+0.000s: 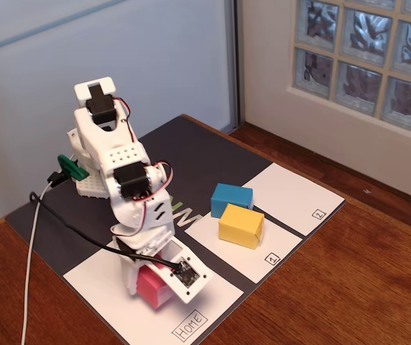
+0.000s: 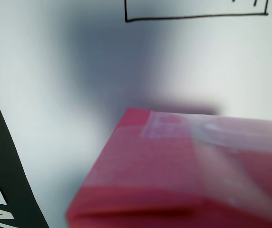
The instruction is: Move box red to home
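Note:
The red box (image 1: 151, 287) is held just above the home sheet (image 1: 98, 287), a large white sheet with a boxed "HOME" label (image 1: 191, 323) at its near corner. My gripper (image 1: 155, 293) points down over the box, with a white finger on each side hugging it, so it looks shut on the box. In the wrist view the red box (image 2: 174, 180) fills the lower right, blurred and very close, above the white home sheet (image 2: 55, 71). The label's drawn outline (image 2: 198, 16) shows at the top. The fingers themselves do not show clearly there.
A yellow box (image 1: 241, 225) and a blue box (image 1: 231, 199) sit together on the narrow sheet marked 1 (image 1: 248, 262). Sheet 2 (image 1: 292, 198) lies beyond. All sheets lie on a dark mat (image 1: 191, 151) on a wooden table (image 1: 349, 287). A white cable (image 1: 29, 273) runs down the left.

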